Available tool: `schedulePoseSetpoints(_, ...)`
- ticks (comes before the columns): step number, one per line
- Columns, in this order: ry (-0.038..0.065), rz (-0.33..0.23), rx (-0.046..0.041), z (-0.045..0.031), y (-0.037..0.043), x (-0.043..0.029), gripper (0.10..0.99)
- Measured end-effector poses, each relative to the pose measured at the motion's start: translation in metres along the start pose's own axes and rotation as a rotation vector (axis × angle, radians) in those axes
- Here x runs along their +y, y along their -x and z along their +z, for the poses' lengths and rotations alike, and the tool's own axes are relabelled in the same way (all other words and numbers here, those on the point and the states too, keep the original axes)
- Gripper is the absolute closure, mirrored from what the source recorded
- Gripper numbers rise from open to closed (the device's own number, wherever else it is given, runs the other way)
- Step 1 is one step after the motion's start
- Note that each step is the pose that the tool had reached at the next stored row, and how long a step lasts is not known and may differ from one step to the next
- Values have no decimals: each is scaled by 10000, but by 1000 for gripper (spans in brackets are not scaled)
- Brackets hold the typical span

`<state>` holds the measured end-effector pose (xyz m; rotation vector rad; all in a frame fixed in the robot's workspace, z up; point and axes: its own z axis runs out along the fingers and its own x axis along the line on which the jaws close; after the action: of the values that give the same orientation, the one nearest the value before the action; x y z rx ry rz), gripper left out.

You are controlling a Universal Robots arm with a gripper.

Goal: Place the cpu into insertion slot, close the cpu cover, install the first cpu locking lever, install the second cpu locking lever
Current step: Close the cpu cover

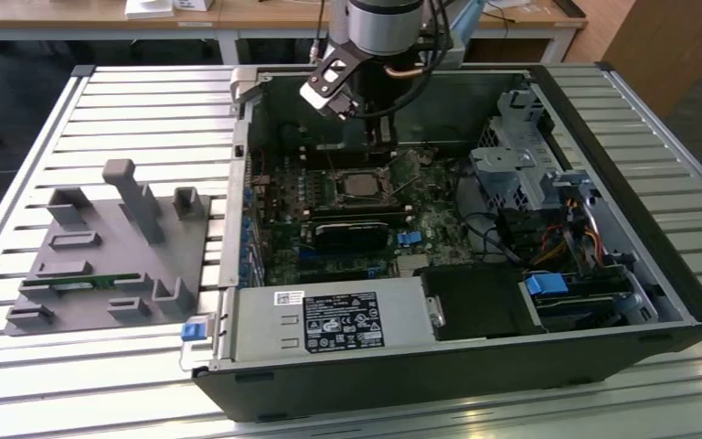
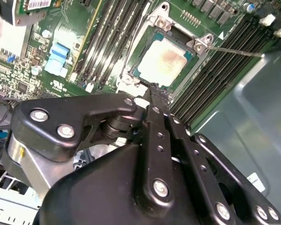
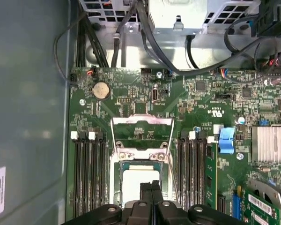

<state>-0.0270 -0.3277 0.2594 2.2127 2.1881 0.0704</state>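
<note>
From my console the biggest thing is the slatted table, with the open computer case taking up the middle and the exterior view's right, and a grey fixture sitting on the exterior view's left. The arm comes down from the upper middle of that frame into the case, over the green board. In both wrist views I read the gripper as pressed shut with nothing between its fingers, its tip right at the near edge of the socket. The cpu cover stands swung open, tilted up beyond the socket, so closing it is not yet done. The insertion slot already has the cpu lying inside its rim. One thin locking lever stands free beside the socket. My worry is the closed tip so near the chip: I judge that a sideways drift could nudge it askew. It might also snag that loose lever and bend it.
</note>
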Motion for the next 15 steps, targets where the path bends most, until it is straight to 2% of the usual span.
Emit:
schedulePoseSetpoints(3, -5, 0, 24, 3, -1, 59, 980)
schedulePoseSetpoints(6, -23, -13, 80, 9, -2, 154, 980)
schedulePoseSetpoints(10, -34, -18, 81, 11, -2, 200, 980)
schedulePoseSetpoints(15, -36, -97, 84, 12, -3, 213, 980)
